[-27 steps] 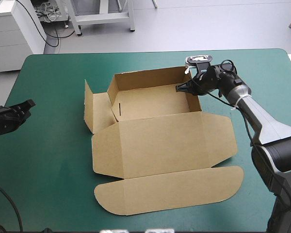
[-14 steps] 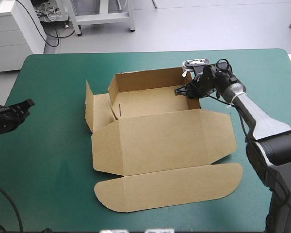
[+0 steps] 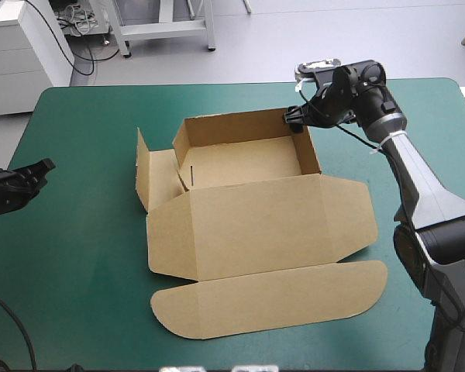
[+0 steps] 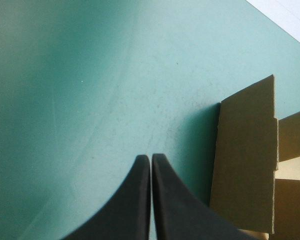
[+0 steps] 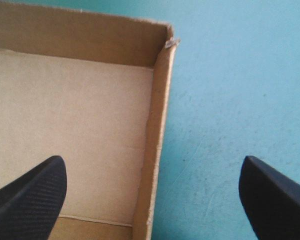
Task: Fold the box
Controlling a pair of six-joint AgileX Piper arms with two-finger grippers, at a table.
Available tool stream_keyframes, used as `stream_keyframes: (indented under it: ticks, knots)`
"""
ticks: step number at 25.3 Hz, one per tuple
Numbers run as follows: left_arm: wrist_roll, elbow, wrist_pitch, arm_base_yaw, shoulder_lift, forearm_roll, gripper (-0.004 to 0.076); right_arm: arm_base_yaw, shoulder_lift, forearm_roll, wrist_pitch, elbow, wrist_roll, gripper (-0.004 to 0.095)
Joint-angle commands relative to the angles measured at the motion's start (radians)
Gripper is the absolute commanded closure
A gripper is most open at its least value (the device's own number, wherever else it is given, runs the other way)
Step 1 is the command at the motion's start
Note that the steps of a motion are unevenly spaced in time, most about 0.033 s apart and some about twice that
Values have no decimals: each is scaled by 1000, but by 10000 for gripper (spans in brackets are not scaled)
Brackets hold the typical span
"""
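Brown cardboard box (image 3: 244, 163), open tray, flat lid (image 3: 256, 225), centre of teal-green table (image 3: 85, 294): right black two-finger gripper (image 3: 295, 118), fingers spread, has risen off the right wall (image 3: 310, 155), which stands unaided; left gripper (image 4: 150, 159) clenched, idle.

Brown box (image 3: 248, 225) (plain board) on teal-green cover (image 3: 85, 256); left hand (image 4: 150, 159) and right hand (image 5: 152, 160) black-fingered

The box (image 3: 256, 225) sits about mid-way across the table (image 3: 85, 256), with the tray part toward the far edge and the lid lying flat toward the near edge. One side flap stands up on the tray's left. The right gripper (image 3: 292, 118) is at the tray's far right corner and straddles the right wall, one finger over the inside, the other over the table outside. The left gripper (image 3: 46, 165) is by the table's left edge, well apart from the box.
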Motion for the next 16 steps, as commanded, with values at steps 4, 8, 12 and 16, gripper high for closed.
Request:
stream_keyframes:
  ticks: [4, 8, 12, 16]
  knots:
    - [-3, -25, -32, -3, -26, -40, 732, 1, -182, -47, 3, -89, -11, 50]
    - [-3, -25, -30, -3, -26, -40, 731, 1, -251, -47, 3, -88, -6, 50]
    - [-5, -25, -29, -3, -26, -42, 732, 1, -276, -28, 3, -82, 15, 49]
    - [-3, -25, -24, -3, -26, -44, 732, 1, -268, -2, 3, -82, 29, 50]
